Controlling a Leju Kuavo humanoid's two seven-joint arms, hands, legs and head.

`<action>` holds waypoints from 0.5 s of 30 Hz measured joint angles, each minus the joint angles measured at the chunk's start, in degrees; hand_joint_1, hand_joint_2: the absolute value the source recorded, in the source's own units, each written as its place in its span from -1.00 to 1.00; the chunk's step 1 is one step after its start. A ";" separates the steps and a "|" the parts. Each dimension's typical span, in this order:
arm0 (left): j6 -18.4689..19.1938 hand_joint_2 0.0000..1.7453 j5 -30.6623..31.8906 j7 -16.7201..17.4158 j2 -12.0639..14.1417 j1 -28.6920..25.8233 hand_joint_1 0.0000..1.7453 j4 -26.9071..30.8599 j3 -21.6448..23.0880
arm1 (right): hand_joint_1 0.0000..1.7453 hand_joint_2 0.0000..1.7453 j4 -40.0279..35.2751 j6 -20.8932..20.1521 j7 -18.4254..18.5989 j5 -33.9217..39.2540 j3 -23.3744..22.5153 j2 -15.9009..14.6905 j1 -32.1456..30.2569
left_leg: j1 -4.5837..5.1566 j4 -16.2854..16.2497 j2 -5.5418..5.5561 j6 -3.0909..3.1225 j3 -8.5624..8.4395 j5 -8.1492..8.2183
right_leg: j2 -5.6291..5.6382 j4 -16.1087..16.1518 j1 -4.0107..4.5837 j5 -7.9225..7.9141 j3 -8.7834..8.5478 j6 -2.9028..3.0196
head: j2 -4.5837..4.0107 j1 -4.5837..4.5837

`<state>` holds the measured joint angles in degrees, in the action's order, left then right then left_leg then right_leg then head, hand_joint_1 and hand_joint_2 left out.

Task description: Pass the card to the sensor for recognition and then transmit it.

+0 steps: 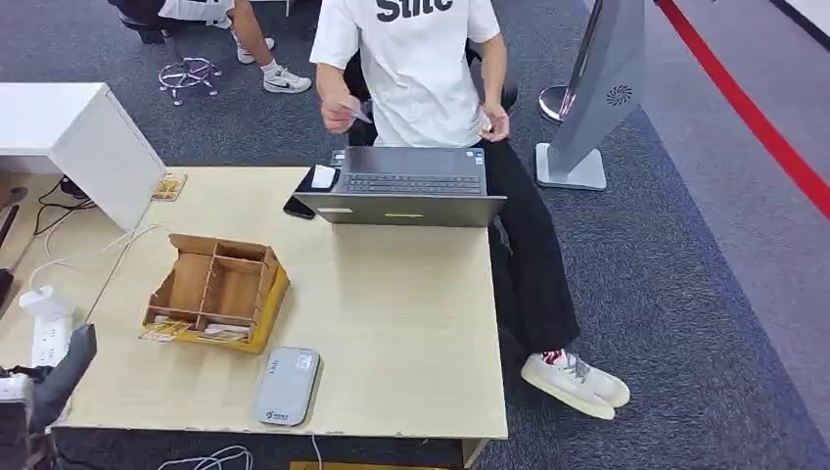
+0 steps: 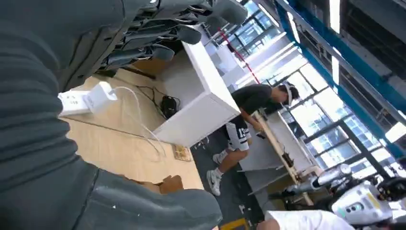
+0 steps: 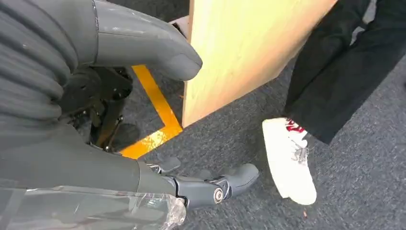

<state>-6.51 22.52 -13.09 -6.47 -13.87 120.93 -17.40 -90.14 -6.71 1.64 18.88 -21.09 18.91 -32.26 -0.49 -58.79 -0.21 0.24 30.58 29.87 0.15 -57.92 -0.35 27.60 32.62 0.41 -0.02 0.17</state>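
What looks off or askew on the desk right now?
The wooden card box sits skewed to the table edges, with cards poking out at its near corner. The grey sensor lies near the table's front edge. Nothing spilled.

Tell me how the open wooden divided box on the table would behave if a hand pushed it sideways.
The open wooden divided box looks thin-walled, so probably light and apt to slide on the smooth pale wooden table. It is low and wide, so tipping seems unlikely. The loose cards at its near edge might shift or spill.
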 joint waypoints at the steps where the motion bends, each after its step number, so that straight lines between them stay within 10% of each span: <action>1: 0.39 1.00 1.42 0.39 0.74 1.04 -1.00 -0.61 0.70 | -1.00 1.00 0.19 -0.45 -0.02 -0.46 -0.39 0.02 0.27 | 0.00 0.00 0.00 0.00 0.00 0.00 | 0.00 0.00 0.00 0.00 0.00 0.00 | 0.00 0.02; 15: 5.39 1.00 20.01 5.31 11.09 14.99 -1.00 -9.72 9.92 | -1.00 1.00 3.98 -5.11 -0.57 -6.53 -4.83 0.33 4.35 | 0.00 0.00 0.00 -0.08 -0.01 -0.07 | 0.04 -0.02 0.00 -0.05 0.05 0.06 | 0.00 0.07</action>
<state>-1.12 42.52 -7.78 4.63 1.12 111.21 -7.48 -86.16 -11.82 1.07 12.35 -25.92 19.23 -27.92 -0.49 -58.80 -0.22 0.16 30.57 29.80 0.19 -57.94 -0.35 27.56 32.67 0.47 -0.02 0.24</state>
